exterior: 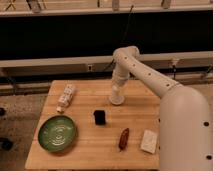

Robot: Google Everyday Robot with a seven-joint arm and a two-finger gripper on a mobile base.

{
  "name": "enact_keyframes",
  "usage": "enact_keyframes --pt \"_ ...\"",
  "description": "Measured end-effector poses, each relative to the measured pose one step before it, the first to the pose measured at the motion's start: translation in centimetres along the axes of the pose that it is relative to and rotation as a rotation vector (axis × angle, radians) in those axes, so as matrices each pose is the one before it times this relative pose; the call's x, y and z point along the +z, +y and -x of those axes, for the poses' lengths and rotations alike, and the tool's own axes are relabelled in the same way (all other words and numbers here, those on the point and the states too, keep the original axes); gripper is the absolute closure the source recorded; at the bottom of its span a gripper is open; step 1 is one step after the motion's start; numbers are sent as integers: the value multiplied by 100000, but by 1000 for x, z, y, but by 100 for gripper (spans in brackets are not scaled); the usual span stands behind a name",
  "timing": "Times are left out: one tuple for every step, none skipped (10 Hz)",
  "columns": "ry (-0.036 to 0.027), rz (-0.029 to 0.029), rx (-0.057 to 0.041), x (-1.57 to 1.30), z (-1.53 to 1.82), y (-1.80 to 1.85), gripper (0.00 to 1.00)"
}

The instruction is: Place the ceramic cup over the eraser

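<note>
The ceramic cup (pixel 117 98) is a small white tapered shape standing on the wooden table (pixel 85 155), right of centre toward the back. My gripper (pixel 118 89) comes straight down from the white arm and sits right on top of the cup, merging with it. The eraser (pixel 100 117) is a small black block standing on the table, a short way in front of and left of the cup, apart from it.
A green plate (pixel 57 133) lies at the front left. A white patterned tube (pixel 65 97) lies at the back left. A reddish-brown elongated object (pixel 123 138) and a flat white pad (pixel 149 141) lie at the front right. My arm's white body (pixel 185 125) fills the right side.
</note>
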State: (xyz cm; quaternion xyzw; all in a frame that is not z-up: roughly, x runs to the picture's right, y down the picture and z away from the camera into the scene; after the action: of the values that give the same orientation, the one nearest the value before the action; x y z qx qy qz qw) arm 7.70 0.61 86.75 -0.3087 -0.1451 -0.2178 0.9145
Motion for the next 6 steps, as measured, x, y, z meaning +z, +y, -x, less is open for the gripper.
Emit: enact_keyframes --pt "724 -554 -1028 -868 558 -164 100" --pt "1067 -37 -1478 -1095 731 -98 100" --pt "1052 303 -1911 -1214 861 -95 100" --pt "968 198 -1885 -1462 880 -158 100" --pt "718 186 -1567 -1173 763 -109 100" --pt "574 -1 -1989 -1186 1175 -42 100"
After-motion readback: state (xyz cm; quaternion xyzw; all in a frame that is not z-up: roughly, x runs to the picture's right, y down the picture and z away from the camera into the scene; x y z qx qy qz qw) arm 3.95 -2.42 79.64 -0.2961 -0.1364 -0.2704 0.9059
